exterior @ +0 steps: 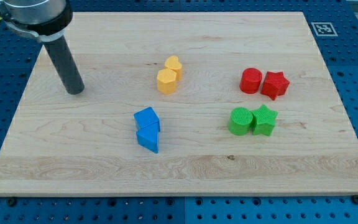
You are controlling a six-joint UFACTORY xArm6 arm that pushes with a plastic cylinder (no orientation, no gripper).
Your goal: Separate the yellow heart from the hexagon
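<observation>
The yellow heart (174, 65) and the yellow hexagon (166, 81) sit touching each other near the middle top of the wooden board (185, 168), the heart just above and right of the hexagon. My tip (75, 91) rests on the board far to the view's left of both, roughly level with the hexagon, with open board between.
A blue cube (146, 119) and a blue triangle (148, 139) touch below the yellow pair. A red cylinder (250, 81) and a red star (275, 84) sit at the right. A green cylinder (240, 121) and a green star (265, 119) lie below them.
</observation>
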